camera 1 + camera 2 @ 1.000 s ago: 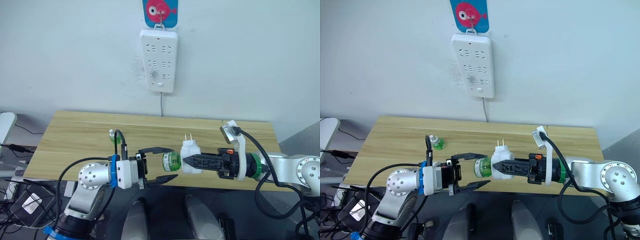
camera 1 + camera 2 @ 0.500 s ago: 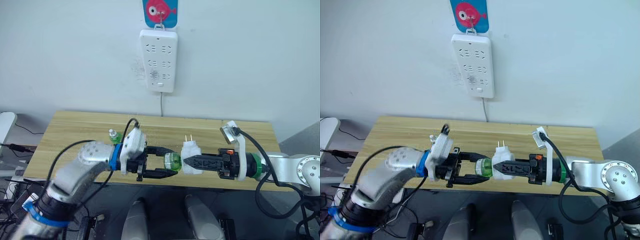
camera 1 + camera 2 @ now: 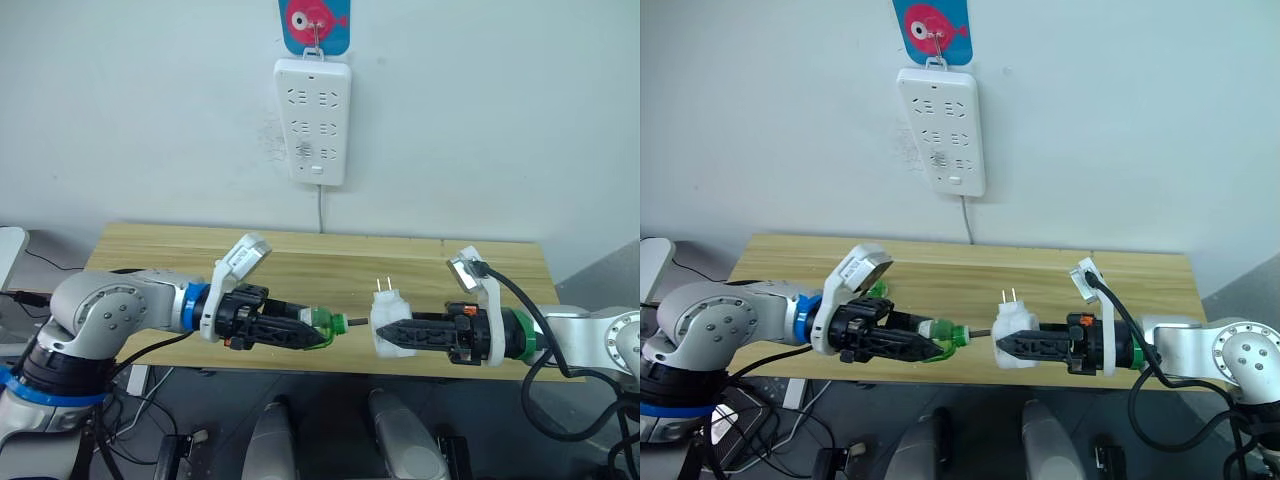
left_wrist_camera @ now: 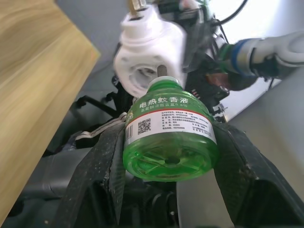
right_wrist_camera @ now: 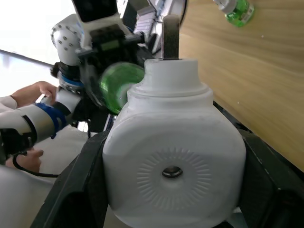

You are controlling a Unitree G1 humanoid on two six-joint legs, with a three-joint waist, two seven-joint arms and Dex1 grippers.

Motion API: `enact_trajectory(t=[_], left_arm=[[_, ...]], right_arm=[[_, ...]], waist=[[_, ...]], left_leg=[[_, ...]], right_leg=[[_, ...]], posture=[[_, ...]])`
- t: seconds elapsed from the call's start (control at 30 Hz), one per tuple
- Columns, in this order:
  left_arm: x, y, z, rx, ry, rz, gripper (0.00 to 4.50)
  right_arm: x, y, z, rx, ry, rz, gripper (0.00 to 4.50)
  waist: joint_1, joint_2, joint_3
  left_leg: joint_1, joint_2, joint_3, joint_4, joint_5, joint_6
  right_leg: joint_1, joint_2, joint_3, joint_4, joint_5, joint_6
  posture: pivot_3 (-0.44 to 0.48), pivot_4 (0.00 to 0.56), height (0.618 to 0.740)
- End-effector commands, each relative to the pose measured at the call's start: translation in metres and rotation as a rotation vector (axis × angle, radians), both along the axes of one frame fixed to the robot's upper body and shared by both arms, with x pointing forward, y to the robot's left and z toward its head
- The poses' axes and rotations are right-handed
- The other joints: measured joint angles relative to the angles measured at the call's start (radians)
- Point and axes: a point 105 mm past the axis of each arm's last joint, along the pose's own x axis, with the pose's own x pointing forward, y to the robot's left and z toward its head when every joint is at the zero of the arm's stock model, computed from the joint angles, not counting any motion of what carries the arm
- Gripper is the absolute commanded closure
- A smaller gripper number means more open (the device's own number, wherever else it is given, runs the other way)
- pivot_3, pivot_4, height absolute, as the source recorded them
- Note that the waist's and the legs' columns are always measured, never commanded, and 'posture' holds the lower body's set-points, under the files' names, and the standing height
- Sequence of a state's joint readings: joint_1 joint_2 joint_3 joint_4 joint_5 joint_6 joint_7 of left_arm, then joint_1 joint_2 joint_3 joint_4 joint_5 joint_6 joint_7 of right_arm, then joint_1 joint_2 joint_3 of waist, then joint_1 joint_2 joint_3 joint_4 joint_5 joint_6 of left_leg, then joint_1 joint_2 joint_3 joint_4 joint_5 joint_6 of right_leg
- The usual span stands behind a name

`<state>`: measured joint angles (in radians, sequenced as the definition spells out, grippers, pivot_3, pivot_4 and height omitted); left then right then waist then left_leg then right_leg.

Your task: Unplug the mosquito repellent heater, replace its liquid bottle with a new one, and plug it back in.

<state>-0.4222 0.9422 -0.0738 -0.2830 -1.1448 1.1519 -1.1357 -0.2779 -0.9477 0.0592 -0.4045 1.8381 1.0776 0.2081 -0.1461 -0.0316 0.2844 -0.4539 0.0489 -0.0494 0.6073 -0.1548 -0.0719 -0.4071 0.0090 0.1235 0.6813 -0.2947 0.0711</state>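
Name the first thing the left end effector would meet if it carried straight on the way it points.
Probably the mosquito repellent heater held by the right end effector; the wick of the liquid bottle in the left end effector points at it across a gap.

Even, bright lighting is showing throughout; the heater point(image 4: 151, 59) is blurring in the left wrist view.

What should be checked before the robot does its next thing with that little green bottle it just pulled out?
1. Old bottle out of the heater: ok, a gap shows between them.
2. Left gripper shut on the old bottle: ok.
3. Right gripper shut on the heater: ok.
4. Heater unplugged from the power strip: ok, prongs bare.
5. New bottle on the table: ok, lying there.
6. Wick intact: cannot tell.
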Motion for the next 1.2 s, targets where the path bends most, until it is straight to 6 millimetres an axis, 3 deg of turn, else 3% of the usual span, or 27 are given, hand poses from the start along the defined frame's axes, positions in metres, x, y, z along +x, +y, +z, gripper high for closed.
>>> enact_trajectory(t=[0.03,0.17,0.37,0.67,0.8,0.9,1.07,1.17,1.2], left_arm=[[-0.003,0.005,-0.009,0.060,-0.124,-0.003,2.24],[0.009,0.004,-0.029,0.110,-0.308,0.093,2.24],[0.005,-0.007,-0.050,0.131,-0.433,0.077,2.24],[0.007,-0.014,-0.063,0.122,-0.487,0.086,2.24],[0.008,-0.016,-0.064,0.116,-0.502,0.090,2.24],[0.008,-0.016,-0.063,0.105,-0.496,0.083,2.24],[0.013,-0.015,-0.055,0.070,-0.495,0.139,2.24],[0.023,-0.016,-0.053,0.046,-0.525,0.214,2.24],[0.031,-0.021,-0.047,-0.001,-0.553,0.278,2.24]], right_arm=[[0.022,-0.025,-0.012,-0.150,-0.086,-0.122,1.48],[0.070,-0.079,-0.061,-0.626,-0.259,-0.352,1.48],[0.104,-0.115,-0.096,-0.954,-0.336,-0.430,1.48],[0.121,-0.127,-0.111,-1.021,-0.269,-0.427,1.48],[0.125,-0.130,-0.105,-0.997,-0.250,-0.475,0.11],[0.124,-0.132,-0.089,-0.969,-0.275,-0.504,0.00],[0.090,-0.120,-0.037,-0.866,-0.360,-0.451,0.00],[0.070,-0.103,-0.018,-0.766,-0.368,-0.417,0.00],[0.062,-0.084,-0.011,-0.638,-0.393,-0.392,0.00]], waist=[[0.001,0.000,0.000],[0.004,0.000,0.000],[0.002,0.000,0.000],[0.004,0.000,0.000],[0.004,0.000,0.000],[0.003,0.000,0.000],[0.007,0.001,0.000],[0.006,0.000,0.000],[0.006,0.000,0.000]], left_leg=[[0.000,0.000,0.000,0.000,0.000,0.000],[0.000,0.000,0.002,0.001,0.000,0.000],[0.000,-0.001,0.006,0.000,0.000,0.000],[0.000,-0.001,0.006,-0.001,0.000,0.000],[0.000,-0.001,0.006,0.000,0.000,0.000],[0.000,-0.001,0.006,0.000,0.000,0.000],[0.000,-0.001,0.004,0.000,0.000,0.000],[0.000,-0.001,0.003,0.000,0.000,0.000],[0.000,-0.001,0.003,0.000,0.000,0.000]], right_leg=[[0.000,0.000,0.000,0.000,0.000,0.000],[-0.001,-0.001,0.001,0.000,-0.001,-0.001],[-0.003,-0.002,0.004,0.000,0.000,0.000],[-0.003,-0.002,0.004,0.000,0.000,0.000],[-0.003,-0.002,0.004,0.000,0.001,0.001],[-0.002,-0.002,0.004,0.000,0.001,0.001],[-0.002,-0.002,0.002,0.001,0.001,0.002],[-0.001,-0.002,0.001,0.001,0.001,0.002],[-0.001,-0.002,0.001,0.001,0.001,0.002]], posture=[[-0.239,0.281,0.740],[-0.233,0.280,0.740],[-0.224,0.280,0.740],[-0.211,0.278,0.740],[-0.220,0.274,0.740],[-0.227,0.271,0.740],[-0.231,0.271,0.740],[-0.249,0.268,0.740],[-0.252,0.268,0.740]])
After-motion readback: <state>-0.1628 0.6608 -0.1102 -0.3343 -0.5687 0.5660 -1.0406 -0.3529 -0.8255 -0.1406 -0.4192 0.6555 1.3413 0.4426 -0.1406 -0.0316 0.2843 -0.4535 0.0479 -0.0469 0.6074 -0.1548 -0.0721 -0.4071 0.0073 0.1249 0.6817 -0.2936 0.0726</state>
